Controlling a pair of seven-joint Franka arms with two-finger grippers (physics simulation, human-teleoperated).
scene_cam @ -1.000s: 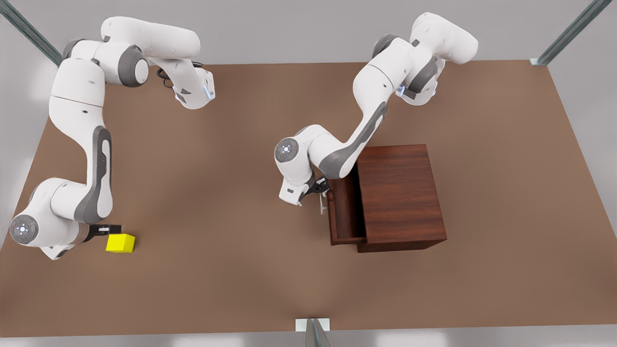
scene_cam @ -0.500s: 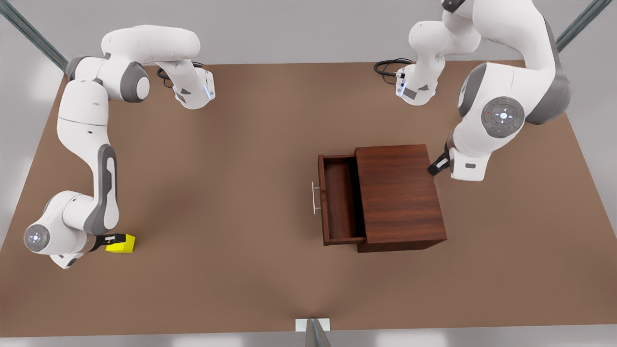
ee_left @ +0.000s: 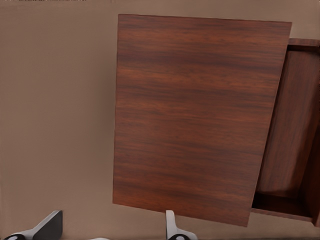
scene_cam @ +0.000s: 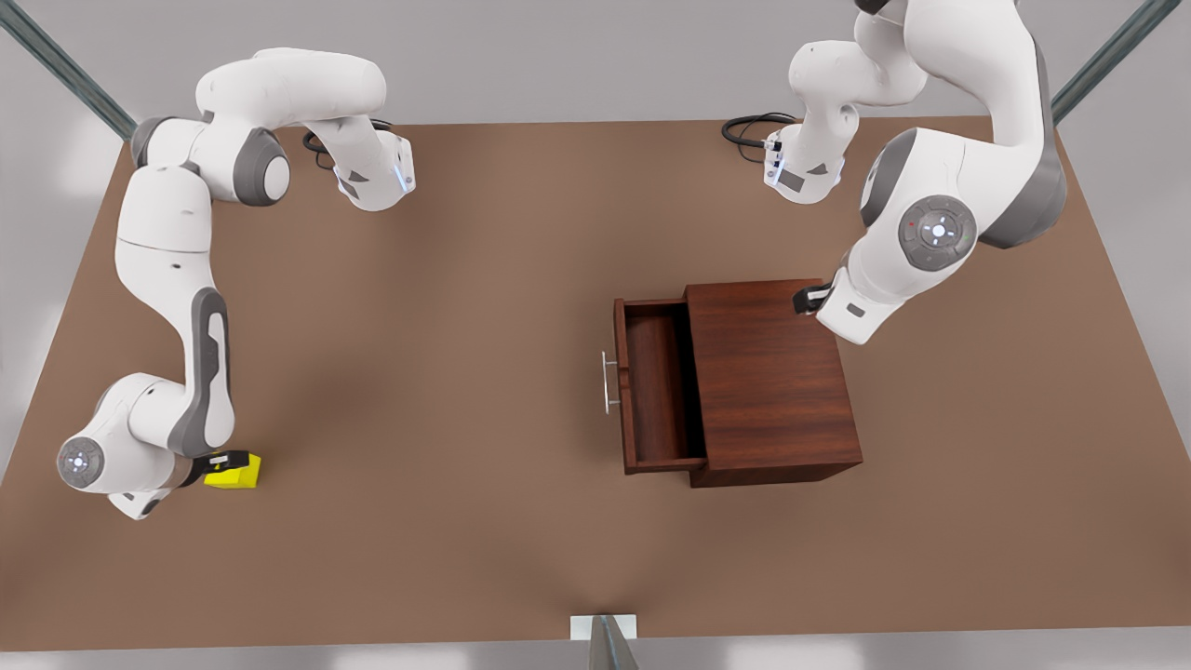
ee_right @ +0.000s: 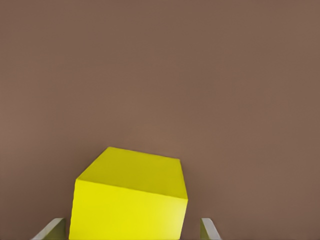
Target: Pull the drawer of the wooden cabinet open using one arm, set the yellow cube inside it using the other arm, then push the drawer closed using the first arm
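Yellow cube [scene_cam: 237, 471] sits between right jaws [scene_cam: 220, 458] (drawer [scene_cam: 656, 383] open).

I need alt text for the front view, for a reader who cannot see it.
Seen from above, a wooden cabinet on a brown table has its drawer pulled open and empty. The left gripper hovers over the cabinet's far corner, while the right gripper, open, straddles the yellow cube at the front view's left.
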